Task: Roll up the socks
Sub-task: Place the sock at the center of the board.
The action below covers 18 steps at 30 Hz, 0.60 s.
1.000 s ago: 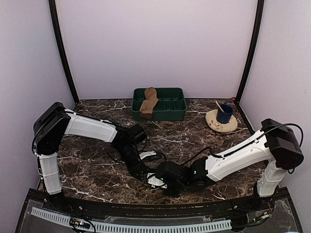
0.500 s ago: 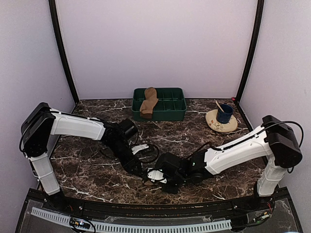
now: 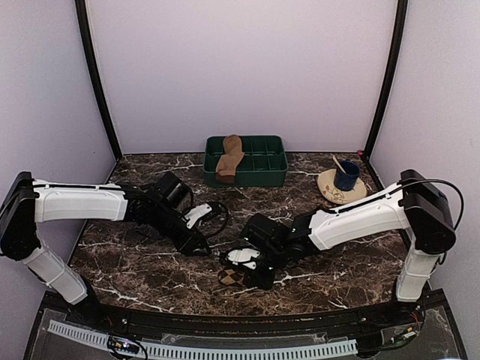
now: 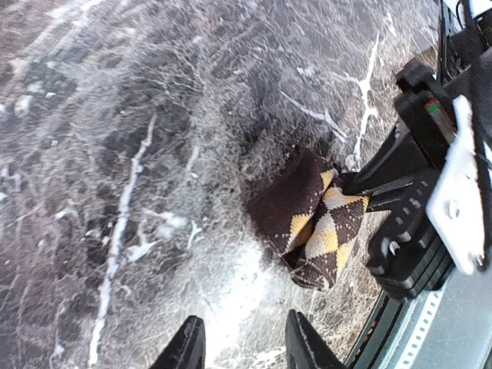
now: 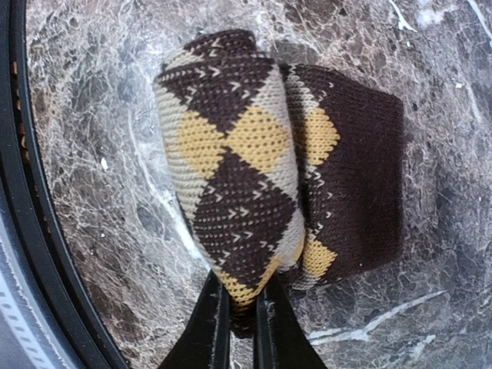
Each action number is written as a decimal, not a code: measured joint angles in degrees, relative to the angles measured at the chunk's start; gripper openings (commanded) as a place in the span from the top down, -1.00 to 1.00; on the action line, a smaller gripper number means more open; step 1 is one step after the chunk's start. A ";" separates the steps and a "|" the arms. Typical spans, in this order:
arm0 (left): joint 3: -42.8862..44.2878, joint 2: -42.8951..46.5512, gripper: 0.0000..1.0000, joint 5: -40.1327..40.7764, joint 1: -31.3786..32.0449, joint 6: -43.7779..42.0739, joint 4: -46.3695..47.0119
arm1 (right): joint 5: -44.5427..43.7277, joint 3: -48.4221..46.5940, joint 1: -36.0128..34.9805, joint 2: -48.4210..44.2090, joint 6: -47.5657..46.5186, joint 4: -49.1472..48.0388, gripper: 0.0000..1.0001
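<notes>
socks first: the argyle sock (image 3: 231,276) lies on the bench close to the near edge, about midway along it. in the right wrist view it is part rolled, a fat coil of diamond pattern on one side and a flat dark flap lying on the marble beside it, touching the coil. the right gripper (image 3: 238,268) is clenched on the coil's end, its two fingers pressed almost together with a fold of knit between them. the left gripper (image 3: 201,249) hangs a little farther in and to the left, near the sock but apart from it. its fingers (image 4: 192,346) stand spread with only bare marble between, so it is released and holds nothing.

farther back, the tan sock (image 3: 229,159) is draped over the left end of the tray (image 3: 274,178) at the far edge, unrolled as far as can be told. toward the far right corner a cup (image 3: 346,175) stands on a plate (image 3: 341,196).

my reading is that the roll of the first sock is under way and not finished. the next move calls for turning the coil over the flat flap without letting the pinch slip, and the free gripper could pin the flap's edge so that it does not slide. the tan one waits its turn.
</notes>
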<state>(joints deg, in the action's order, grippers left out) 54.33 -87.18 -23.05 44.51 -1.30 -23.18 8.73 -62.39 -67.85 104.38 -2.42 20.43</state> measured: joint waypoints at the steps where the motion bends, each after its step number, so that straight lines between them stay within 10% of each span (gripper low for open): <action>1: -0.63 0.85 0.24 0.39 0.00 0.42 0.50 | 1.22 -0.28 0.52 0.22 0.15 0.35 1.00; 18: -3.65 5.62 0.15 9.94 12.31 -0.59 2.97 | 17.75 -9.05 6.16 7.02 1.20 9.09 1.00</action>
<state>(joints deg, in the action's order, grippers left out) 50.68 -81.56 -13.10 56.82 -1.89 -20.21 26.48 -71.44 -61.69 111.39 -1.21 29.52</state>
